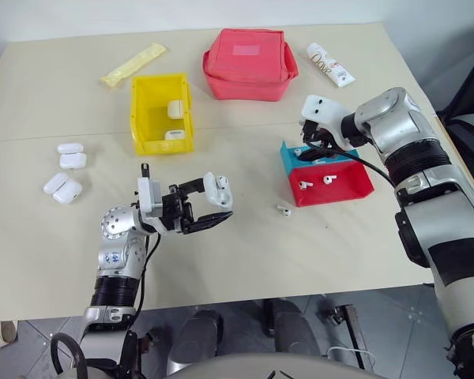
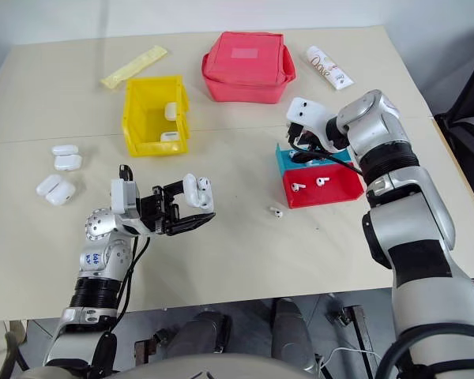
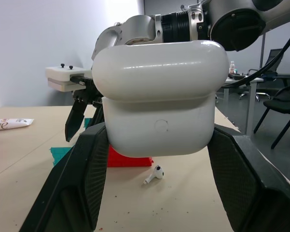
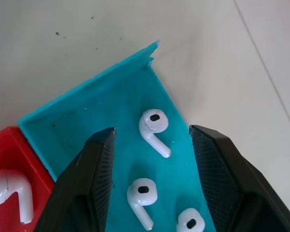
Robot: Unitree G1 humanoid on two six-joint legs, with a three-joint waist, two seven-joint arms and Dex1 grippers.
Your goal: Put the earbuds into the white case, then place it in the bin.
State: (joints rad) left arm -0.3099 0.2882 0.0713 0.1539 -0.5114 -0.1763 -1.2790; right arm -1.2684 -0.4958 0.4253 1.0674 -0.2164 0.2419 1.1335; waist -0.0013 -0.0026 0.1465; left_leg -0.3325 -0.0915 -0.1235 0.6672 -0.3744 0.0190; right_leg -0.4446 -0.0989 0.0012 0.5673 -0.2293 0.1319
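While the left fingers [image 1: 208,207] gripped an open white case [image 1: 218,190] above the surface, the right fingers [image 4: 152,181] hung open and empty over earbuds [image 4: 153,124] in the blue tray [image 4: 94,125]. One earbud was loaded; the yellow bin [image 1: 144,118], mid-surface, held other cases.

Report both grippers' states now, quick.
Left gripper: shut on the white case, lid open.
Right gripper: open, empty, above the earbuds in the blue tray.

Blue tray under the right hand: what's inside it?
Three earbuds lie loose in the blue tray, between the open fingers of the right hand. Its near end is hidden by the hand.
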